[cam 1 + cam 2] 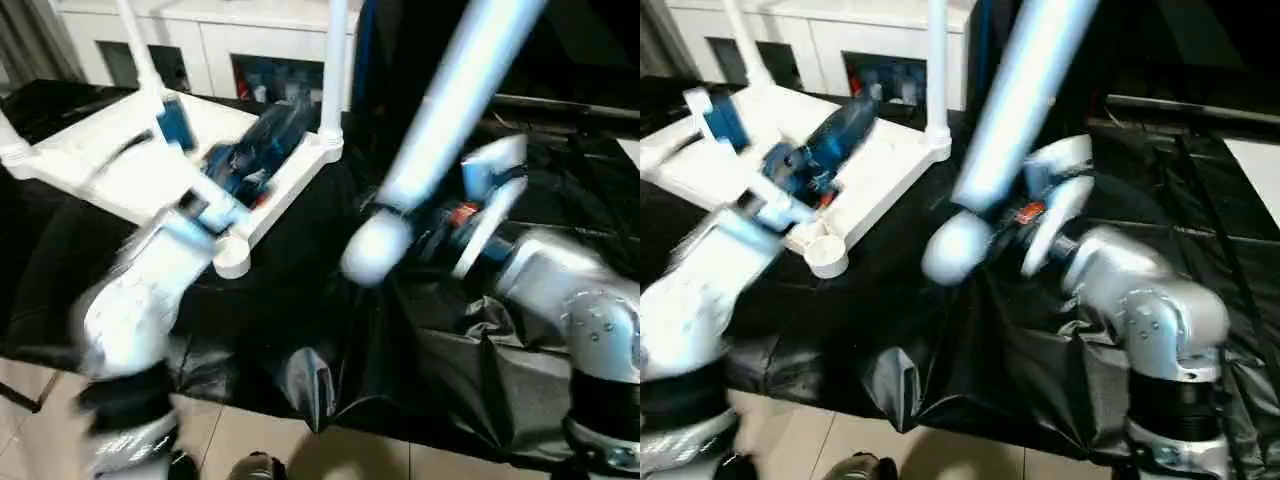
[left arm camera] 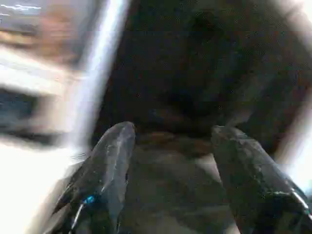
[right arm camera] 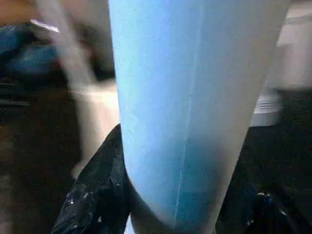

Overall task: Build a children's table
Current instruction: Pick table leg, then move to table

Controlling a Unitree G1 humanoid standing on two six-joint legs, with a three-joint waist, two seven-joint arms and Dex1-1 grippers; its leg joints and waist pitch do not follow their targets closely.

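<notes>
The table top (image 1: 140, 165) lies upside down on the black-covered bench (image 1: 320, 330), toward its far left corner, three legs (image 1: 333, 60) already standing up from its sockets. The right gripper (image 3: 170, 195) is clamped round a loose leg (image 1: 445, 110), tilted above the bench's middle. The left gripper (image 2: 170, 161) hovers over the top, fingers (image 2: 109, 165) spread, holding nothing.
</notes>
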